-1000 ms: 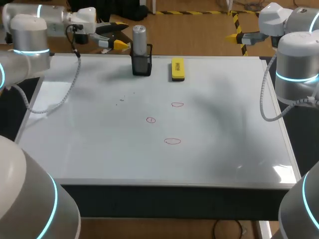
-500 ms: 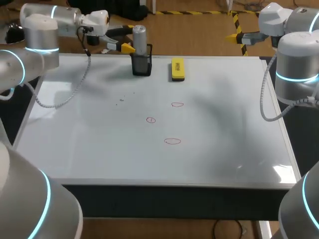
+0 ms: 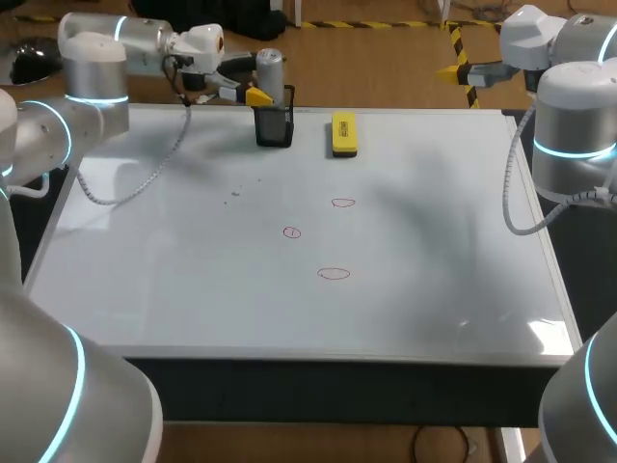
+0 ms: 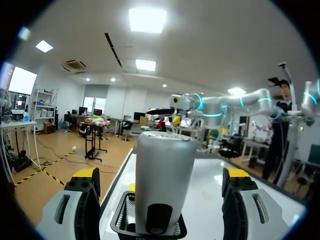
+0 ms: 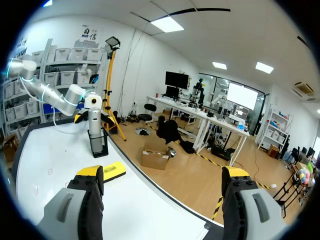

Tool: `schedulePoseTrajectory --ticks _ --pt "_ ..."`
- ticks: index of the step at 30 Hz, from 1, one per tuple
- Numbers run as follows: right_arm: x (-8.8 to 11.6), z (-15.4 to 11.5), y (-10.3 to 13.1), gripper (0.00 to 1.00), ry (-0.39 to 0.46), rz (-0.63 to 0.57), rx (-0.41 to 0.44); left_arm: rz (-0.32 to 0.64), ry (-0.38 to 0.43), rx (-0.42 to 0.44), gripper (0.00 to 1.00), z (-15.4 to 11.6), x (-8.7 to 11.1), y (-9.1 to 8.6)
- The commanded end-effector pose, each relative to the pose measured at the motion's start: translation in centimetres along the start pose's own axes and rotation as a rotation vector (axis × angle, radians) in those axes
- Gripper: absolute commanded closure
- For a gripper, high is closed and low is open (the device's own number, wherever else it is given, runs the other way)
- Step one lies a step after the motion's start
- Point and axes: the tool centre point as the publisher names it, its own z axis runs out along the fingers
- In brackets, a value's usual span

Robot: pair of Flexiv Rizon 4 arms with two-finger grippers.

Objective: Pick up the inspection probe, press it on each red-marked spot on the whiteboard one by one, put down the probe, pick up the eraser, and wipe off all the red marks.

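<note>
The inspection probe [image 3: 271,71], a silver cylinder, stands upright in a black mesh holder [image 3: 275,126] at the whiteboard's far edge. My left gripper [image 3: 254,79] is open at the probe's upper part. In the left wrist view the probe [image 4: 165,175] stands between the yellow-tipped fingers [image 4: 84,197], with a gap on each side. The yellow eraser [image 3: 343,133] lies just right of the holder. Three red marks [image 3: 334,273] are drawn mid-board. My right gripper [image 3: 457,70] hangs open beyond the far right corner. The right wrist view shows the probe [image 5: 94,122] and the eraser [image 5: 113,170] far ahead.
The whiteboard [image 3: 434,289] covers most of the table top. A few faint dark specks [image 3: 234,196] lie left of the red marks. My left arm's cable [image 3: 145,174] hangs over the board's far left part.
My left arm has swung right along the far edge, and its open gripper now flanks the probe. The right arm has kept still.
</note>
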Motion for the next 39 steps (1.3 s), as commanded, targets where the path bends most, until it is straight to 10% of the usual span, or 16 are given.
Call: schedulePoseTrajectory --ticks 1,4,11,13,39 --pt "0.0 0.0 0.0 0.0 0.0 0.0 0.0 0.0 -0.016 0.013 0.05 -0.1 -0.2 0.3" --pt "0.0 0.0 0.0 0.0 0.0 0.0 0.0 -0.003 -0.024 0.016 0.37 -0.2 -0.2 0.4" --pt "0.0 0.0 0.0 0.0 0.0 0.0 0.0 -0.012 -0.033 0.011 0.69 -0.1 -0.2 0.8" --pt "0.0 0.0 0.0 0.0 0.0 0.0 0.0 -0.015 -0.037 0.01 1.0 -0.1 -0.3 0.9" --pt "0.0 0.0 0.0 0.0 0.0 0.0 0.0 0.044 -0.069 0.023 1.0 -0.5 0.4 -2.4"
